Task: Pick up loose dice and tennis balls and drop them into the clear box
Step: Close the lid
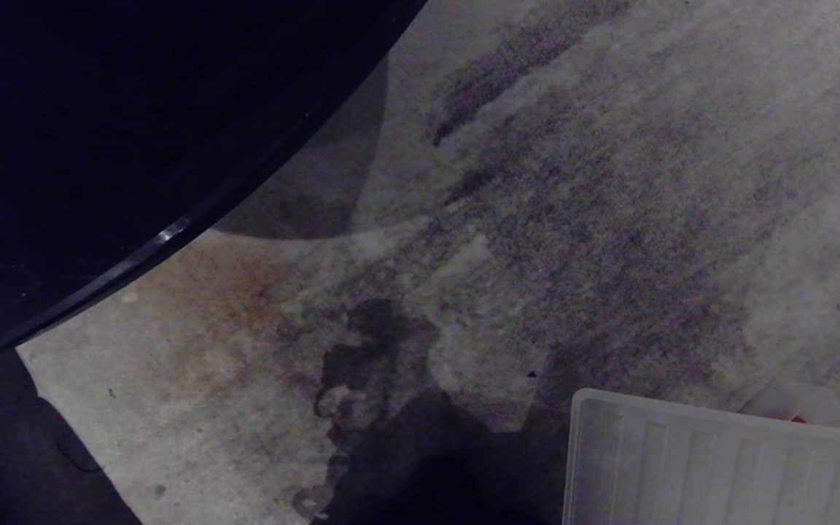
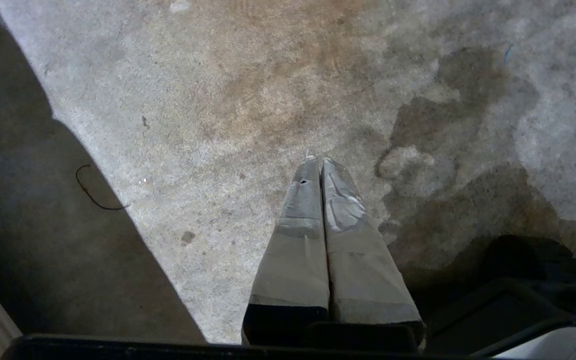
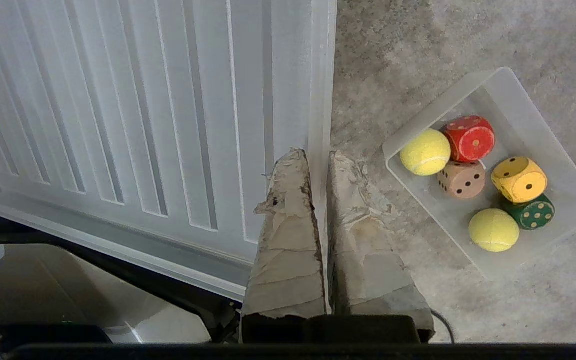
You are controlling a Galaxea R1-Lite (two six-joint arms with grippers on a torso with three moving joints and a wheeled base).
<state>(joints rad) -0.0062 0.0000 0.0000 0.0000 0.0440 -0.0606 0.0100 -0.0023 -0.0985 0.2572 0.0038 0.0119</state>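
The right tool (image 3: 318, 157) hangs over the floor (image 3: 418, 50) with its two taped fingers (image 3: 288, 240) pressed together and nothing between them. It sits just above the edge of the ribbed white panel (image 3: 118, 100), well short of the box (image 3: 558, 220); with nothing to carry, it looks parked rather than reaching. The left tool (image 2: 320, 162) hovers over stained, bare floor with its fingers likewise together and empty, and seems idle.

Beyond the right tool, near the panel's long edge but apart from it, the box lies on the floor at a slant. Inside it are all six pieces: one ball (image 3: 425, 152) at the corner nearest the panel, touching the red die (image 3: 469, 138) and the tan die (image 3: 462, 179); the yellow die (image 3: 519, 179) resting against the green die (image 3: 533, 212); and the second ball (image 3: 494, 229) beside the green die, near the box's other end.

No die or ball shows loose on the floor in any view, so the gathering appears finished. In the head view only the panel's corner (image 1: 682, 467) and a sliver of the box (image 1: 792, 405) behind it appear.
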